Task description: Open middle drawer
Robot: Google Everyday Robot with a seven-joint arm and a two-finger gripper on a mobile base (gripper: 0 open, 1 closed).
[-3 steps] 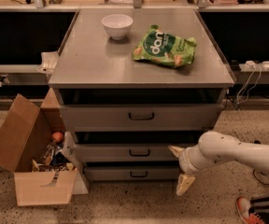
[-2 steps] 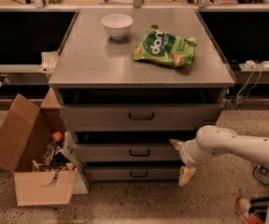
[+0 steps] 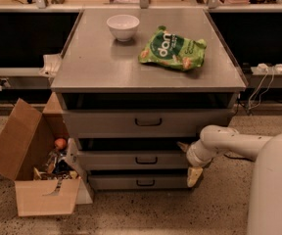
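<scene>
Middle drawer point(image 3: 111, 159), 2nd of 3 under the desk point(image 3: 82, 72), looks shut. Claw point(image 3: 188, 161) sits at its right end, fingers spread, gripping nothing. Judgement: rigid metal, probably moderately heavy on runners; take the black bar handle point(image 3: 146, 160) at centre.

Looking like a lab workshop: cluttered bench point(image 3: 106, 5) running far, cables point(image 3: 258, 87) trailing right, cardboard box point(image 3: 45, 199) of oddments left, gripper point(image 3: 188, 160) hovering at cabinet point(image 3: 97, 67) front's right.
</scene>
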